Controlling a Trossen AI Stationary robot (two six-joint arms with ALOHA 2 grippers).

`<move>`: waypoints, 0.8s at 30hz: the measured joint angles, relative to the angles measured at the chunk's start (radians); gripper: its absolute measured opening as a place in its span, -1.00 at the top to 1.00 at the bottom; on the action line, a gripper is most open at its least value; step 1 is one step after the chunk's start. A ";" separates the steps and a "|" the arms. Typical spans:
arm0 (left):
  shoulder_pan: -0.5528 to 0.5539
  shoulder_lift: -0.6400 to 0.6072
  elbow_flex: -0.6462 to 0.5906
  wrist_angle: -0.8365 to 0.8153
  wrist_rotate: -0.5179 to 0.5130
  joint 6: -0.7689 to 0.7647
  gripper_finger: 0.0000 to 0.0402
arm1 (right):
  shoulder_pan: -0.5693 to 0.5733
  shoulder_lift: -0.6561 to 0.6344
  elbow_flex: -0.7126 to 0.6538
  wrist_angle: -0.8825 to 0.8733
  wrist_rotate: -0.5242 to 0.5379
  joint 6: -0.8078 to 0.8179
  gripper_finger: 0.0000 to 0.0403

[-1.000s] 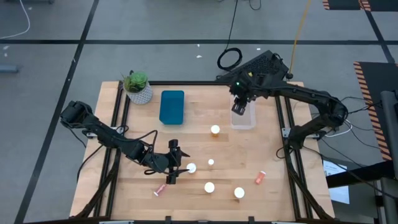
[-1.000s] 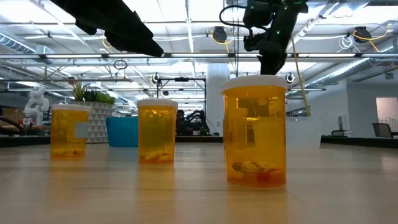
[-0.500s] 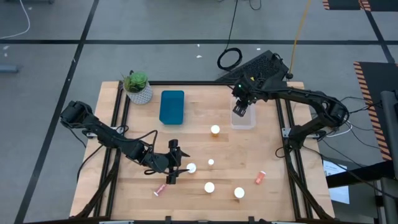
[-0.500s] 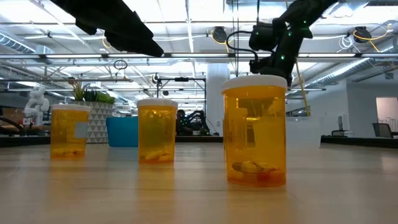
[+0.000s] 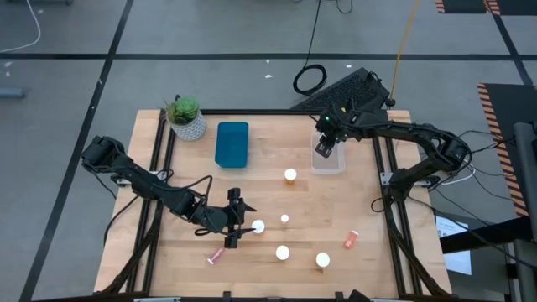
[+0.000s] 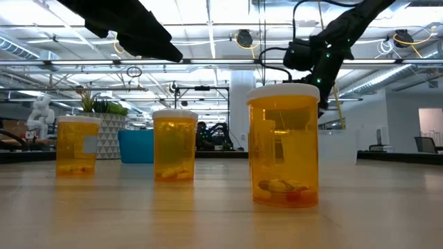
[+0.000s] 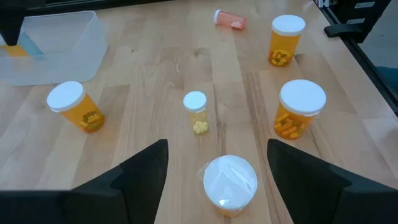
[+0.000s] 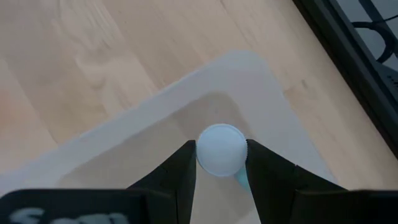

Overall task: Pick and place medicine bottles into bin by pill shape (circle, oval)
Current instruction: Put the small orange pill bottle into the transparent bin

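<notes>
The right tool (image 8: 221, 163) hangs over the clear plastic bin (image 5: 328, 159) at the far right of the wooden tabletop (image 5: 260, 180), its fingers closed on a small white-capped bottle (image 8: 221, 149) that points down into the bin; this bottle looks about to be dropped, not yet released. The left tool (image 7: 217, 168) waits near the front of the tabletop, its fingers spread wide and holding nothing, straddling a white-capped amber bottle (image 7: 230, 185) that stands between them without visible contact. Beyond it stand a slim bottle of yellow pills (image 7: 196, 112) and three wider amber bottles, and two pinkish bottles (image 5: 351, 240) lie on their sides. The blue rectangular bin (image 5: 232, 143) shows no bottle. By my judgement, most of the sorting remains.
</notes>
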 joint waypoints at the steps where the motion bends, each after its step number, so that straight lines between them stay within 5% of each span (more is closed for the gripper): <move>1: 0.000 0.000 0.000 0.000 0.000 0.000 -0.36 | -0.002 0.000 -0.007 0.011 0.000 -0.001 0.40; 24: 0.000 0.000 0.000 0.004 0.000 0.000 -0.36 | -0.012 0.000 -0.063 0.092 -0.026 -0.006 0.40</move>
